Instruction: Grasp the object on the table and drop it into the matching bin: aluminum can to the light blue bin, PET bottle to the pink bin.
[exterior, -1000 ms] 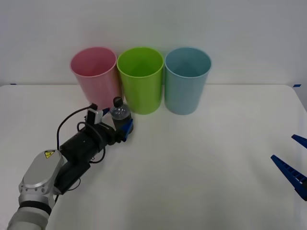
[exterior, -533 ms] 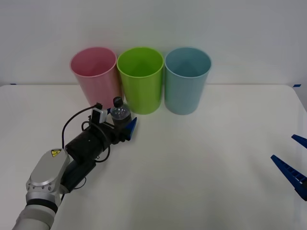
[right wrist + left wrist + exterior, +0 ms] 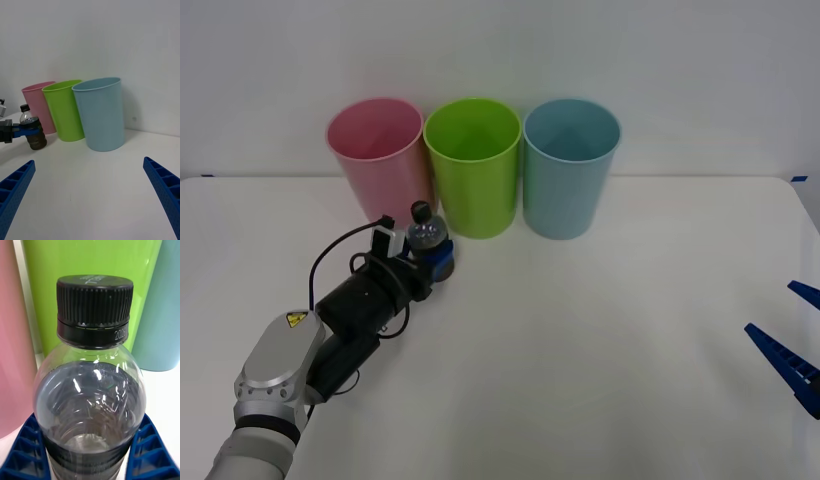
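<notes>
the white bench [image 3: 600,340] carries three bins, and the left pincer [image 3: 436,262] has just clamped onto the bottle [image 3: 428,238], upright in front of the pink bin [image 3: 375,150]. grasp looks made; a lift comes next. the right pincer [image 3: 790,350] waits open, well apart.

The left gripper's blue fingers [image 3: 26,450] press both sides of the upright bottle [image 3: 90,405], its black cap [image 3: 94,309] on.
</notes>
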Controlling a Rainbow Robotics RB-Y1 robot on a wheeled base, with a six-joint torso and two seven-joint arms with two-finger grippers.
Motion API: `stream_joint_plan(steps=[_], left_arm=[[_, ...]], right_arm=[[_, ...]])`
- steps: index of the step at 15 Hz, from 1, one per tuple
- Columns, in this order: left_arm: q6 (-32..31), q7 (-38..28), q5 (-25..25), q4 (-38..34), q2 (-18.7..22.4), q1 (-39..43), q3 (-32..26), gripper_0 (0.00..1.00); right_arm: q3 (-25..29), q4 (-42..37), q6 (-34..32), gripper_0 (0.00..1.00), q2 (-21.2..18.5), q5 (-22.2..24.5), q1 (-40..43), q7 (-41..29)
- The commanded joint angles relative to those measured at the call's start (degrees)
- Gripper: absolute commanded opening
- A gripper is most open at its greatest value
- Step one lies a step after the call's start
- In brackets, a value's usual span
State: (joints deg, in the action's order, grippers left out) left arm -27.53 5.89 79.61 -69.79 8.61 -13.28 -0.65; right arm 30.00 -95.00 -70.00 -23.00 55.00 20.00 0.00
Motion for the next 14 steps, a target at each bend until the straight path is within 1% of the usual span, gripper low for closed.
stream_joint_plan(steps=[1, 3, 4, 6, 9, 12, 14], left_arm=[[-0.1, 0.0, -0.2, -0.1, 0.0, 0.1, -0.1, 0.0], [-0.4, 0.3, -0.4, -0.1, 0.2, 0.3, -0.1, 0.0], [-1.2, 0.5, -1.5, -0.7, 0.8, 0.8, -0.1, 0.0], [-2.4, 0.4, -2.9, -3.6, 2.1, 3.0, 0.0, 0.0], [-3.6, 0.5, -5.6, -10.4, 4.7, 8.3, 0.1, 0.0], [-4.2, 0.2, -9.6, -18.2, 7.1, 14.6, 0.1, 0.0], [-4.1, -0.6, -13.2, -25.0, 8.4, 19.3, -0.1, 0.0]], right_arm=[[0.0, 0.0, 0.0, 1.0, 0.0, 0.0, 0.0, 0.0], [0.0, 0.0, 0.0, 1.0, 0.0, 0.0, 0.0, 0.0], [0.0, 0.0, 0.0, 1.0, 0.0, 0.0, 0.0, 0.0], [0.0, 0.0, 0.0, 1.0, 0.0, 0.0, 0.0, 0.0], [0.0, 0.0, 0.0, 1.0, 0.0, 0.0, 0.0, 0.0], [0.0, 0.0, 0.0, 1.0, 0.0, 0.0, 0.0, 0.0], [0.0, 0.0, 0.0, 1.0, 0.0, 0.0, 0.0, 0.0]])
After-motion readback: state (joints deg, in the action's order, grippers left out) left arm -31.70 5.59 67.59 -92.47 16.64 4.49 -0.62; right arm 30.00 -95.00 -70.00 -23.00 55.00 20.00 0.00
